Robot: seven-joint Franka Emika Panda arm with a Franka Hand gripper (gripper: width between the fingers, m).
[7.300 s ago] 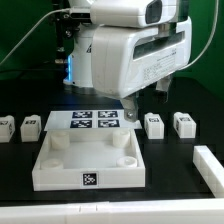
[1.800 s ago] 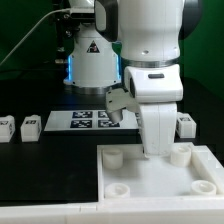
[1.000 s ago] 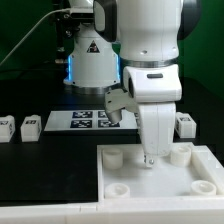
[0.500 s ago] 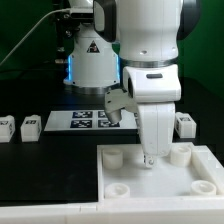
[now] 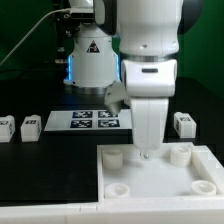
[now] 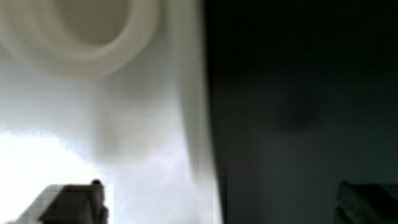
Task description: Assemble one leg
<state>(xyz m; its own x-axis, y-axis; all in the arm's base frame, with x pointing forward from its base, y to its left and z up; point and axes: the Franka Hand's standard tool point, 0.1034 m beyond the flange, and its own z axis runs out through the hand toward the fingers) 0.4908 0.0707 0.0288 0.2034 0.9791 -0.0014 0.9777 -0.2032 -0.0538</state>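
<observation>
Jaws wide astride the wall of the large white plastic tray-like piece (image 5: pixel 150 182) beneath it, the gripper (image 5: pixel 146 153) could shove that piece askew when closing.

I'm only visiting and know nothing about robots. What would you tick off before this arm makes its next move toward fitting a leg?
1. Open claw: ok, fingers stand wide apart.
2. Nothing in the claw: ok.
3. Positioned at a leg: not ok; it hangs over the tray, at its far edge.
4. Loose legs in sight: ok; two on the exterior view's left, one on its right.
5. Tray sockets free: ok.
6. Place of the fourth leg: cannot tell, out of sight.
</observation>
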